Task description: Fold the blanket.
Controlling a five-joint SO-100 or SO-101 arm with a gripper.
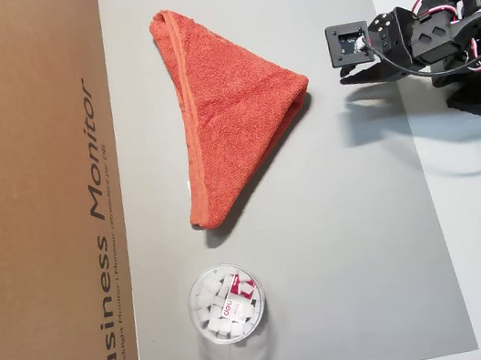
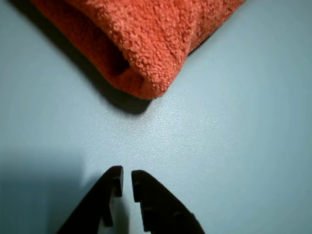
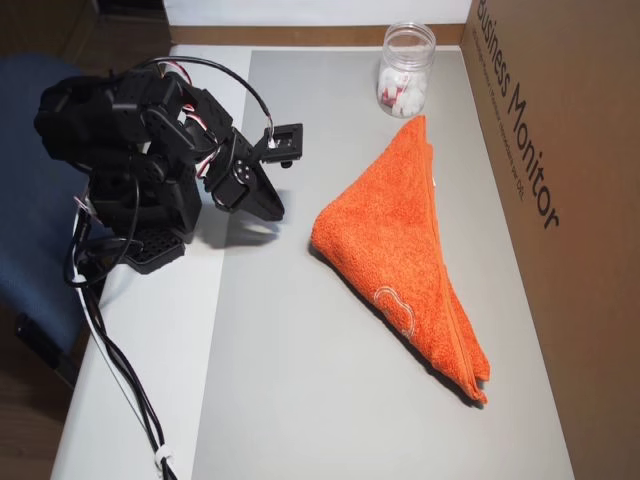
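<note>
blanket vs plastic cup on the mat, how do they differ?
The blanket is orange-red terry cloth, folded into a triangle and lying flat; the plastic cup is clear, rigid and round, holding small white pieces. The blanket covers far more of the grey mat than the cup. Both rest on the mat, clear of the tool.

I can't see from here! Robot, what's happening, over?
Gripper nearly shut, empty, off the cloth. Blanket folded into a triangle on grey mat. Nothing blocking.

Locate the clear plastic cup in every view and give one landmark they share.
An overhead view: cup bottom centre-left, below the towel.
Another overhead view: cup at the top, above the towel's tip.
Wrist view: not in it.
Shared landmark: the orange towel on the grey mat.
</note>
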